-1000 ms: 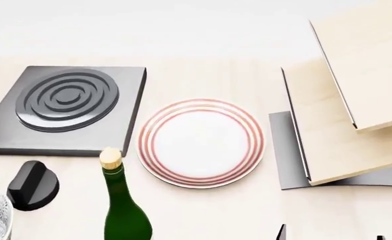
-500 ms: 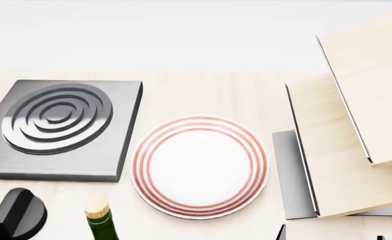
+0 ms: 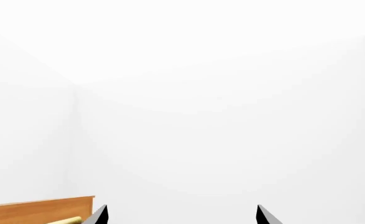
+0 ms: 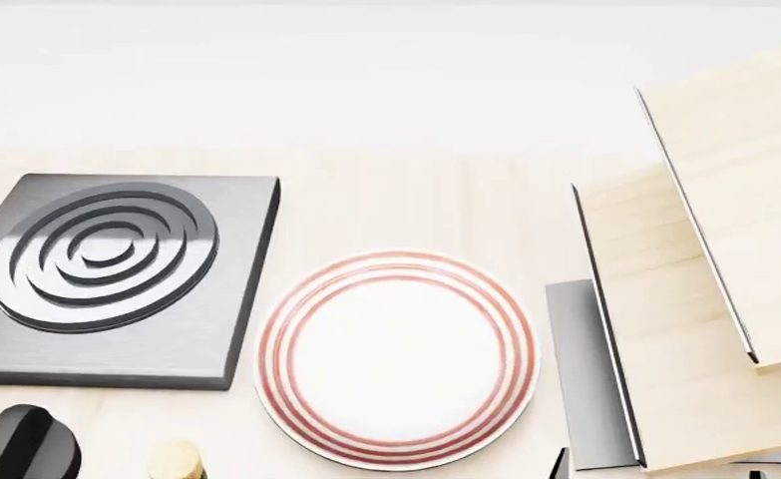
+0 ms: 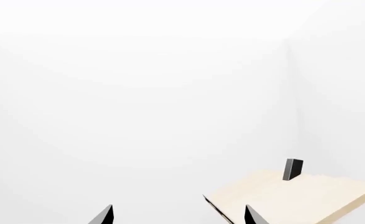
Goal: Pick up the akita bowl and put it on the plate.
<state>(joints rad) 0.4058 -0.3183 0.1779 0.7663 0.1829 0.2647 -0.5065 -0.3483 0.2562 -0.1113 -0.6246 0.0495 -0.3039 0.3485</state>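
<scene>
The plate (image 4: 397, 359), white with thin red rings near its rim, lies flat on the pale wooden table in the lower middle of the head view, with nothing on it. The akita bowl is out of view now. My left gripper (image 3: 181, 217) is open, its two dark fingertips far apart against blank white background. My right gripper (image 5: 178, 217) is open too, with nothing between its fingers; a pale board shows behind one tip. Neither gripper is near the plate.
A dark square burner (image 4: 98, 269) with concentric rings sits left of the plate. A black knob (image 4: 24, 449) and a bottle's cork (image 4: 175, 461) show at the lower left edge. Tilted pale wooden boards (image 4: 709, 249) on a grey metal base (image 4: 584, 369) stand at the right.
The head view has shifted, so everything slid down the picture. The bowl at the lower left left the frame, and only the bottle's cork remains visible.
</scene>
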